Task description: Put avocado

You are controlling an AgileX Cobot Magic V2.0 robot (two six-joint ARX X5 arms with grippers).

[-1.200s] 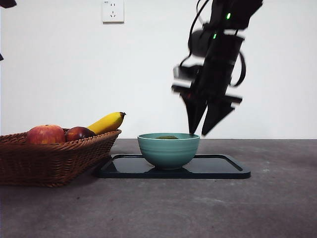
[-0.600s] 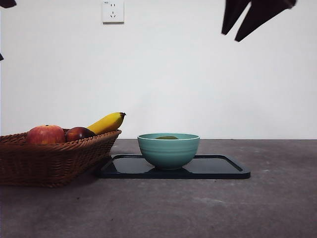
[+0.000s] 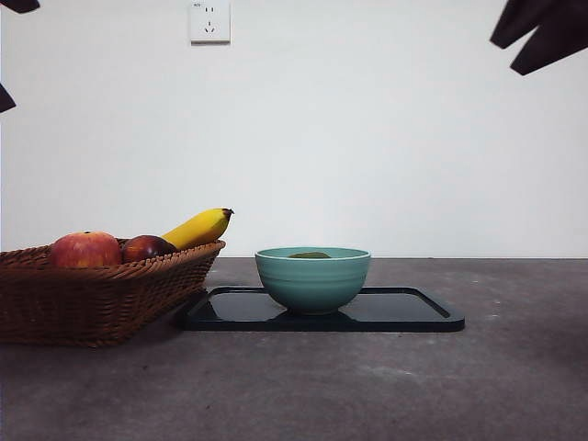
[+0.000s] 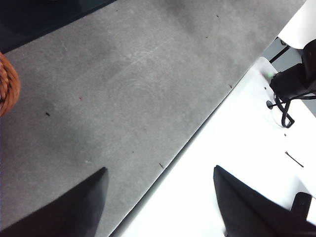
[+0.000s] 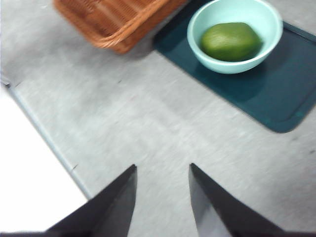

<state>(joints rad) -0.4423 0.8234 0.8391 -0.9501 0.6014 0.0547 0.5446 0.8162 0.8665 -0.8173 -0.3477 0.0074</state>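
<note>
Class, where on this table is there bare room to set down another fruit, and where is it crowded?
Bare table lies in front of the tray and right of it. The bowl holds the avocado. The basket is crowded with apple, dark fruit and banana.

Ahead of me stands a plain white wall (image 3: 367, 138), evenly lit, with a white power socket (image 3: 209, 20) mounted high on it. My work surface is a dull grey table top (image 3: 367, 386); my wrist cameras show a white floor or panel (image 4: 237, 163) past its edge.
</note>
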